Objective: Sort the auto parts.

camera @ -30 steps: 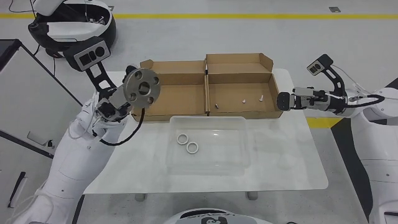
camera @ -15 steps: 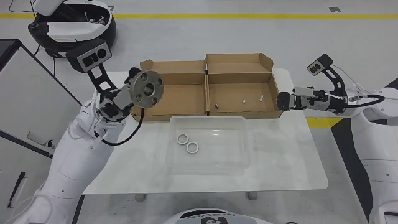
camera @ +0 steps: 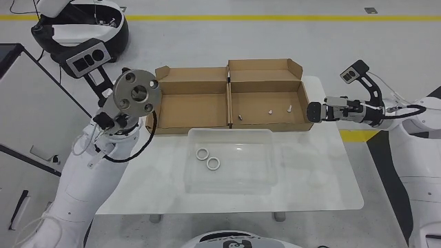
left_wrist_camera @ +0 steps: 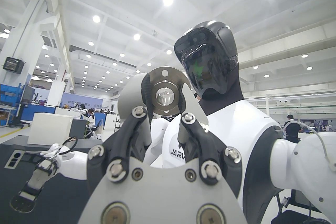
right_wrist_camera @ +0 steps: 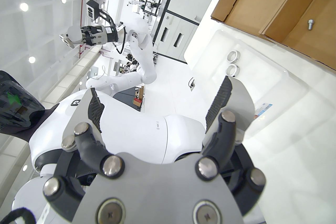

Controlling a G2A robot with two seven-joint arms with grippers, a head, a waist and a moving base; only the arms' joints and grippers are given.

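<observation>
At the left, the left pincer (left_wrist_camera: 163, 97) is clenched on a metal disc (camera: 136, 91), its two fingers (left_wrist_camera: 146, 93) pressed on either side of the raised collar around the disc's middle hole. The disc is held in the air, flat face up toward the top camera, high above the far left corner of the desk (camera: 324, 179) and near the left end of the cardboard box (camera: 228, 83).

The main risk, as I judge it, is the grip. The disc looks heavy and is pinched only at its collar, so it could swivel or slip out. From where it hangs it would likely miss the desk and fall to the floor. Letting it go from this height over the box could also make it bounce out or dent the cardboard.

The left half of the box looks bare and seems the likely place for the disc. In front of the box a clear tray (camera: 255, 169) holds two small rings (camera: 202, 154), lying close together near its left end. The right half of the box holds three little bolts (camera: 271, 111), well apart from each other. A disc dropped there would mix the sorts.

At the right edge of the desk the right pincer (right_wrist_camera: 160, 89) hangs released, spread wide, grasping and touching nothing.
</observation>
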